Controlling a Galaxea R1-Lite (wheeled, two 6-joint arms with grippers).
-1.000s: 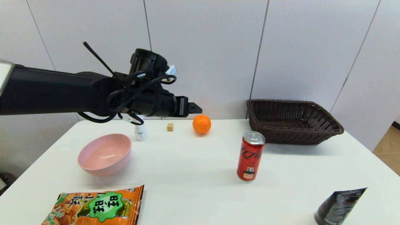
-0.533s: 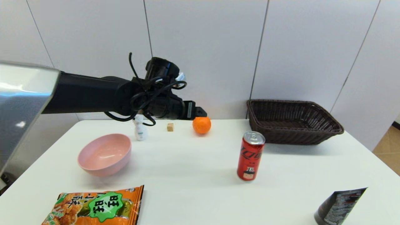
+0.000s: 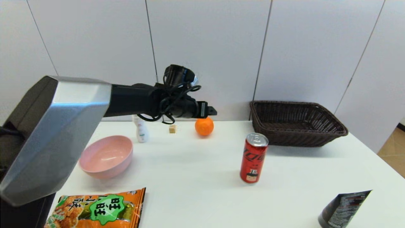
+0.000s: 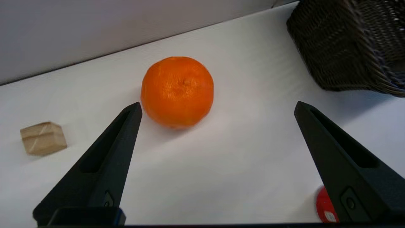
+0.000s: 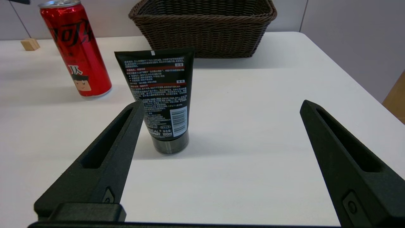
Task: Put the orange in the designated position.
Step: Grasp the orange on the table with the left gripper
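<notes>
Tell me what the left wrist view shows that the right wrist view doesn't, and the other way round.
Only the left wrist view shows the orange, lying on the table just beyond the open left hand and nearer one finger than the other. Only the right wrist view shows the black tube standing cap-down before the open right hand, and the whole red can upright. Both show the wicker basket, the small wooden cube, the white table, and a trace of the can.
</notes>
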